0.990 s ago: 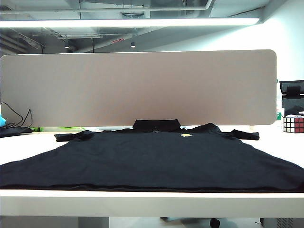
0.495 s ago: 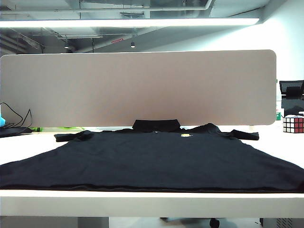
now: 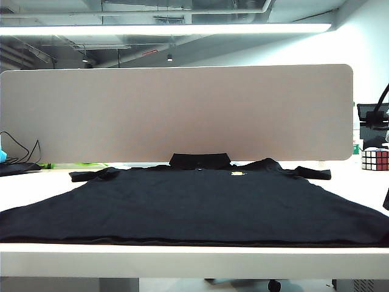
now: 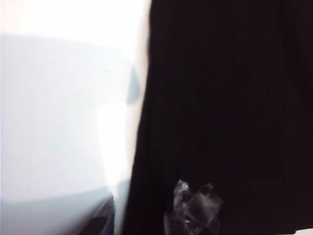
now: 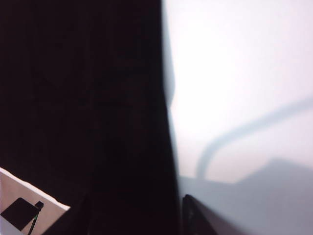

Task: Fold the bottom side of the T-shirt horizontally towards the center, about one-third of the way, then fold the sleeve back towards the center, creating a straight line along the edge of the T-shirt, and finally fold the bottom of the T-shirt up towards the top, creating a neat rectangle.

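Note:
The black T-shirt (image 3: 194, 204) lies spread flat on the white table (image 3: 182, 258), its collar (image 3: 200, 160) at the far side and a small yellow-green logo (image 3: 237, 173) on the chest. The bottom of the T-shirt (image 3: 194, 242) runs along the table's near edge. My left gripper (image 4: 149, 218) hovers over an edge of the T-shirt (image 4: 220, 98), one finger over the table and the other over the cloth, jaws apart. My right gripper (image 5: 142, 215) also straddles a T-shirt (image 5: 83, 98) edge, open; one finger is lost against the black cloth. A sliver of the right arm (image 3: 386, 201) shows at the exterior view's right edge.
A beige partition (image 3: 176, 112) stands behind the table. A Rubik's cube (image 3: 375, 159) sits at the far right, with dark equipment (image 3: 372, 121) behind it. Cables (image 3: 18, 152) lie at the far left. Both sleeves (image 3: 91, 175) spread sideways near the partition.
A dark sliver of the right arm and its cable have come into the exterior view at the right edge. The T-shirt has not moved.

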You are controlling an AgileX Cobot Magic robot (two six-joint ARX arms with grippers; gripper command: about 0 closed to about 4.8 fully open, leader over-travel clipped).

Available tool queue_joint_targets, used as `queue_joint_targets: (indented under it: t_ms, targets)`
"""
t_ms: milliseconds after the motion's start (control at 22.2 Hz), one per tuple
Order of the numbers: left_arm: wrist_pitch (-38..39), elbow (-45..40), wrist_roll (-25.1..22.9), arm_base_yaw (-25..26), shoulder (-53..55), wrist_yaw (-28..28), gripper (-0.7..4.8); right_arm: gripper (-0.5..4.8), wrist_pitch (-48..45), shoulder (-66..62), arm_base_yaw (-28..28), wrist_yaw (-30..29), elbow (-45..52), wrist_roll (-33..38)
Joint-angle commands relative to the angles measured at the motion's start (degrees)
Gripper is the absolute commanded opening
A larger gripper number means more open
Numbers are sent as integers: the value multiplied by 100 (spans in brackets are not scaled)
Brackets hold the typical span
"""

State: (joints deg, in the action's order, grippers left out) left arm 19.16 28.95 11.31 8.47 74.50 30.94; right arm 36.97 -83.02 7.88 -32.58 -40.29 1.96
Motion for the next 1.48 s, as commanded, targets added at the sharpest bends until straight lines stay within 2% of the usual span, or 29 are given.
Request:
queue_joint_targets:
  t_ms: [45, 540, 765, 945, 1125, 1485]
  targets:
    - [177, -42, -160, -7, 258, 22, 130, 257, 452, -70, -11, 269, 81, -160]
    - [339, 35, -426, -7, 592, 79, 131, 257, 748, -66, -13, 302, 83, -203]
    - [870, 197, -568, -9, 592, 28, 131, 257, 769, -63, -17, 286, 83, -205]
    - [1320, 391, -719, -11, 590, -223, 131, 256, 820, -59, -17, 289, 83, -249]
    - [1840, 688, -1099, -13, 590, -719, 131, 256, 769, -59, -17, 289, 83, -249]
    - [1738, 772, -1091, -15, 590, -535, 130, 252, 782, -59, -24, 286, 87, -249]
